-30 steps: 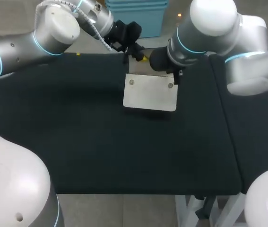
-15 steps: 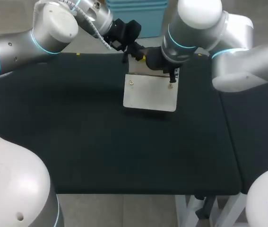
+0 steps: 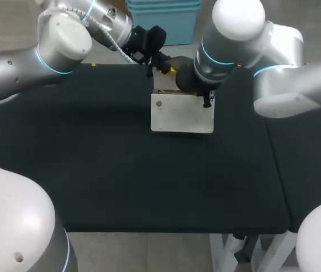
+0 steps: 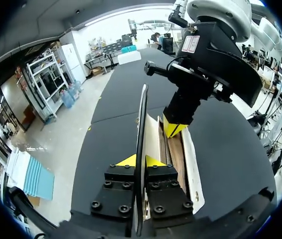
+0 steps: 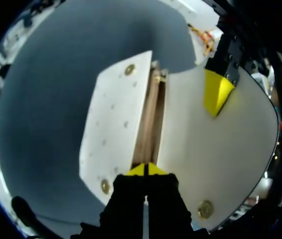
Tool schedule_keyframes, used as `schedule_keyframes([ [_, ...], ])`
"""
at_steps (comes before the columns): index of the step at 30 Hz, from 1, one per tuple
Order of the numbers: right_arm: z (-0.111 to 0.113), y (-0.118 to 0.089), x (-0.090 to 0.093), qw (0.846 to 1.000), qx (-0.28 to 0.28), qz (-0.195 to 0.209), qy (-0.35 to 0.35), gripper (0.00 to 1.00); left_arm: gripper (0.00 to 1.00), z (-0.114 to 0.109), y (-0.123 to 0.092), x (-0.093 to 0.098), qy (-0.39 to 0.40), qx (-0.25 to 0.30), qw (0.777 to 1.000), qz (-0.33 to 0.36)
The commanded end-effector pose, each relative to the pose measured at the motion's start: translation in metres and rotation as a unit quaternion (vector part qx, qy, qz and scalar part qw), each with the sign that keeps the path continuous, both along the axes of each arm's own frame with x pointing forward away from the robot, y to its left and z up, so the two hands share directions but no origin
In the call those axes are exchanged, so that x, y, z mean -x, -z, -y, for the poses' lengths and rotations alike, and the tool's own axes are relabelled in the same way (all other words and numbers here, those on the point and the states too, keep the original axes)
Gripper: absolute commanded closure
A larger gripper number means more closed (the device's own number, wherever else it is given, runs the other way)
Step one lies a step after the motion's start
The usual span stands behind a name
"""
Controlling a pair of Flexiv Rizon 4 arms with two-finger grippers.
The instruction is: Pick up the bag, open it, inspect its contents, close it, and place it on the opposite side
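Head view: the white bag (image 3: 182, 116) lies on the black table (image 3: 120, 187), at the middle of its far part. The left arm (image 3: 64, 34) comes in from the left and ends at the bag's far edge, near its left corner. The right arm (image 3: 234, 39) comes in from the right and stands over the bag's far edge, beside the left arm's end, hiding part of that edge. A round stud (image 3: 159, 103) shows near the bag's left corner.

Left wrist view: the left jaws are closed on a thin wall of the bag (image 4: 141, 114), which is seen edge-on and runs straight out between the two yellow tips. Beside it the bag stands open: a pale wall (image 4: 193, 164) lies spread to the side and brown lining (image 4: 176, 157) shows in the gap. Just ahead, the right arm's yellow fingertip (image 4: 173, 127) points down into the bag's mouth. The table (image 4: 116, 99) stretches out beyond.

Right wrist view: the right jaws are closed, their yellow tips pressed together on the bag's edge at the near end of its mouth. Ahead of them the two white walls fall apart to either side, one (image 5: 113, 124) flat over the table (image 5: 46, 99), the other (image 5: 220, 154) wider and nearer. A narrow strip of brown lining (image 5: 149, 129) runs between them. Brass-coloured studs (image 5: 104, 186) sit at the walls' corners. The left arm's yellow fingertip (image 5: 216, 92) is against the wider wall, ahead of and beside the right jaws
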State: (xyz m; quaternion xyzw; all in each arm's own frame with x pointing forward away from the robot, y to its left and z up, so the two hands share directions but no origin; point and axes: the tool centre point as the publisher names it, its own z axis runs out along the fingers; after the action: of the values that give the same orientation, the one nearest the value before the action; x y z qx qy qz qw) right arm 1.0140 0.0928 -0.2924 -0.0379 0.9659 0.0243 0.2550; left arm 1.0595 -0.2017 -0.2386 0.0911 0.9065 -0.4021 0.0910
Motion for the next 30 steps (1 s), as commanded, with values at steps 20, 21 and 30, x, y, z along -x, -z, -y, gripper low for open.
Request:
schedule_keyframes([
  [20, -0.005, 0.012, 0.012, 1.000, -0.009, 0.016, 0.015, 1.00, 1.00, -0.002, -0.005, 0.025, 0.040, 0.046, 0.998, 0.031],
  [21, -0.005, 0.011, 0.011, 1.000, -0.010, 0.017, 0.015, 1.00, 1.00, -0.002, -0.004, 0.025, 0.043, 0.047, 0.998, 0.030],
  [30, -0.012, 0.014, 0.004, 1.000, -0.010, 0.010, 0.008, 1.00, 1.00, -0.001, -0.003, 0.027, 0.045, 0.047, 0.997, 0.031],
])
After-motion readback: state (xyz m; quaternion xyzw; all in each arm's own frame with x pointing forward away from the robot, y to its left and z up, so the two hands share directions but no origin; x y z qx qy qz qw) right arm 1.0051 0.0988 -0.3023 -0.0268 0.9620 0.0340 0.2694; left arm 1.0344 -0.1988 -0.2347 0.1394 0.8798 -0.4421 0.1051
